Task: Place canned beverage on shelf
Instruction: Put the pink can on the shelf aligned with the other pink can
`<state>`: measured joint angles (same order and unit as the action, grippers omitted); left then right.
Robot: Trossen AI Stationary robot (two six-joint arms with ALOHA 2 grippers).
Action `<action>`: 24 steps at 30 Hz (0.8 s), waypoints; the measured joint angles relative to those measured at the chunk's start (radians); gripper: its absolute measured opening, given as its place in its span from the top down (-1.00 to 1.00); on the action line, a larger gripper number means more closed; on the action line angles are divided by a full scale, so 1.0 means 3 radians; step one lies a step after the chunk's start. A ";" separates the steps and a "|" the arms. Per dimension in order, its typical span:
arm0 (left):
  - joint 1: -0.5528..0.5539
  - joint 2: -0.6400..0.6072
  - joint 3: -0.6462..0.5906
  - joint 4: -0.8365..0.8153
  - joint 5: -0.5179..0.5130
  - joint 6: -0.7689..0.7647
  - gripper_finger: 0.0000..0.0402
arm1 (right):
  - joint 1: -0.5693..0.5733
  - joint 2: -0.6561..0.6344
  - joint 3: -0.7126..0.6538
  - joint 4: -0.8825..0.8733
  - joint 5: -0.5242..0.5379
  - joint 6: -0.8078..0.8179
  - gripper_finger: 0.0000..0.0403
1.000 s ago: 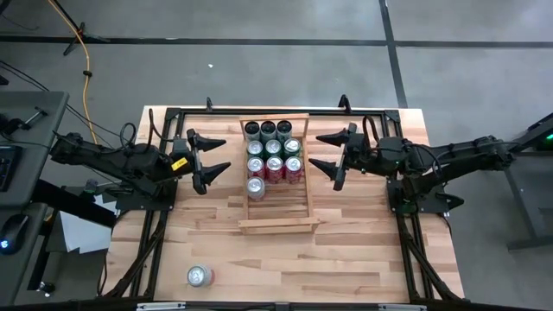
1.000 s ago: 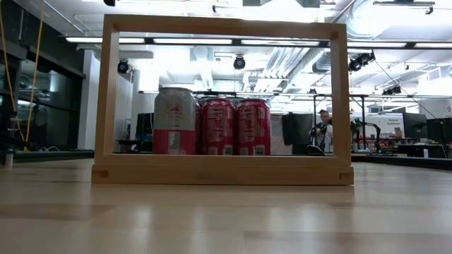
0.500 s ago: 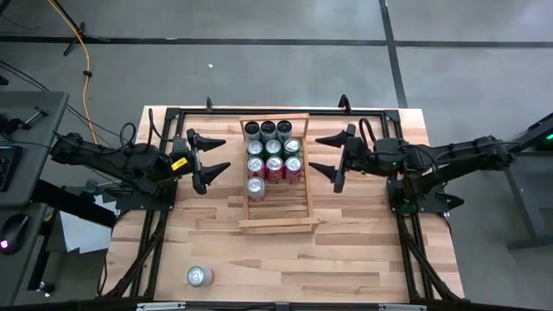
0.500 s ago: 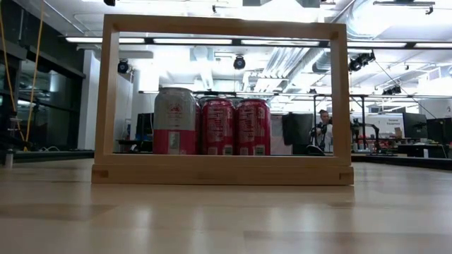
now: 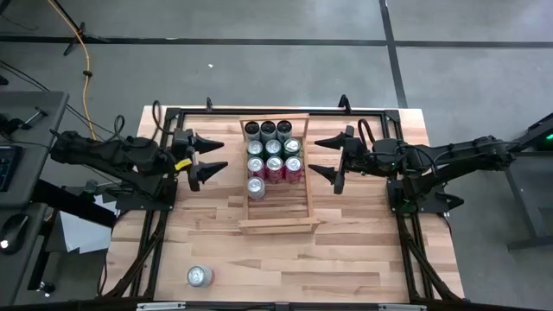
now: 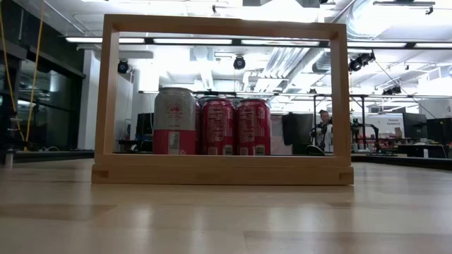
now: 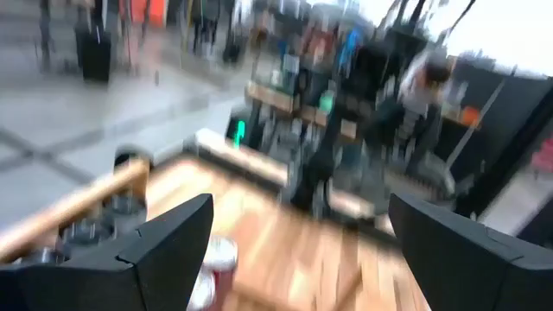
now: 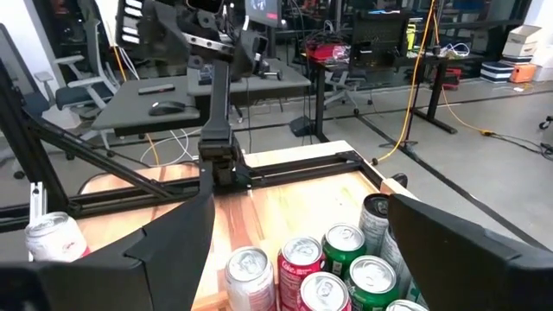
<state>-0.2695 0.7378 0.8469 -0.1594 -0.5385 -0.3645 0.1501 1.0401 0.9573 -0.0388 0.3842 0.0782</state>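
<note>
Fingers: both sets stand apart and hold nothing. The left gripper (image 5: 210,161) hovers over the surface (image 5: 363,250) just beside the shelf's left rail; the right gripper (image 5: 328,155) hovers just beside its right rail, facing inward. Neither touches the shelf (image 5: 298,203) or any can.

Shelf contents: ten cans stand upright in the far part of the shelf. Three dark-topped cans (image 5: 267,129) fill the row at the far end bar, then a second row of three and a third row of three, mixed red and green. A single silver-topped can (image 5: 256,186) stands alone in the fourth row, at the left rail. From the low view, that can (image 6: 174,121) shows pink and grey, with two red cans (image 6: 236,126) ranged beside it farther back.

Outstanding: one can (image 5: 200,276) remains upright on the surface near the front edge, well apart from the shelf and from both grippers. The near part of the shelf holds no cans.

Assessment: task largely advanced but incomplete; at least the one loose can is not yet shelved.
</note>
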 joint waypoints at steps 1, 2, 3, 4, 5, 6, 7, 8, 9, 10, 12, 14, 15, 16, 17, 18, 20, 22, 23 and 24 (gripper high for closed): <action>-0.0001 0.0050 0.0141 -0.0261 0.0042 -0.0091 -0.70 | 0.0000 0.0000 0.0000 -0.0003 0.0000 -0.0001 -0.64; -0.0010 0.0110 0.0293 -0.0537 0.0084 -0.0200 -0.70 | 0.0000 0.0000 0.0000 -0.0006 0.0000 -0.0001 -0.64; -0.0029 0.0176 0.0447 -0.0798 0.0132 -0.0318 -0.70 | 0.0000 0.0000 0.0000 -0.0006 0.0001 0.0001 -0.64; -0.0056 0.0247 0.0616 -0.1091 0.0169 -0.0453 -0.70 | 0.0000 0.0000 0.0000 -0.0007 -0.0001 0.0001 -0.64; -0.0091 0.0322 0.0770 -0.1392 0.0211 -0.0596 -0.70 | 0.0000 0.0000 0.0000 -0.0007 0.0000 0.0000 -0.64; -0.0132 0.0411 0.0920 -0.1697 0.0248 -0.0751 -0.70 | 0.0000 0.0000 0.0000 -0.0007 -0.0001 0.0001 -0.64; -0.0179 0.0513 0.1060 -0.1983 0.0290 -0.0912 -0.70 | 0.0000 0.0000 0.0000 -0.0007 -0.0001 0.0001 -0.64; -0.0235 0.0608 0.1189 -0.2263 0.0325 -0.1080 -0.70 | 0.0000 0.0000 0.0000 -0.0010 0.0000 0.0001 -0.64; -0.0296 0.0704 0.1297 -0.2516 0.0388 -0.1271 -0.70 | 0.0000 0.0000 0.0000 -0.0011 0.0000 0.0001 -0.64; -0.0369 0.0798 0.1383 -0.2747 0.0454 -0.1464 -0.70 | 0.0000 0.0000 0.0000 -0.0011 0.0000 0.0001 -0.64; -0.0530 0.0962 0.1494 -0.3139 0.0608 -0.1873 -0.70 | 0.0000 0.0000 0.0000 -0.0024 0.0000 0.0002 -0.64; -0.0729 0.1108 0.1513 -0.3450 0.0745 -0.2280 -0.70 | 0.0000 0.0000 0.0000 -0.0032 0.0000 0.0058 -0.64; -0.0836 0.1178 0.1511 -0.3590 0.0793 -0.2488 -0.70 | 0.0000 0.0000 0.0000 -0.0041 0.0001 0.0094 -0.64; -0.0953 0.1251 0.1510 -0.3714 0.0828 -0.2699 -0.70 | 0.0000 0.0000 0.0000 -0.0060 0.0001 0.0132 -0.64; -0.1073 0.1321 0.1510 -0.3849 0.0859 -0.2931 -0.70 | 0.0000 0.0000 0.0000 -0.0081 0.0002 0.0165 -0.64; -0.1189 0.1389 0.1509 -0.3974 0.0886 -0.3178 -0.70 | 0.0000 0.0000 -0.0001 -0.0096 0.0001 0.0176 -0.64; -0.1428 0.1522 0.1509 -0.4129 0.0924 -0.3684 -0.70 | 0.0000 0.0000 -0.0001 -0.0112 0.0002 0.0178 -0.64; -0.1648 0.1642 0.1509 -0.4135 0.1004 -0.4164 -0.70 | 0.0000 0.0000 -0.0001 -0.0115 0.0002 0.0181 -0.64; -0.1746 0.1702 0.1509 -0.4087 0.1061 -0.4359 -0.70 | 0.0000 0.0000 -0.0001 -0.0114 0.0002 0.0179 -0.64; -0.1835 0.1764 0.1509 -0.4011 0.1119 -0.4530 -0.70 | 0.0000 0.0000 -0.0001 -0.0115 0.0002 0.0178 -0.64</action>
<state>-0.8199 1.2670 1.2995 -1.3627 -0.2027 -1.7234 0.1501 1.0401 0.9569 -0.0734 0.3847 0.1314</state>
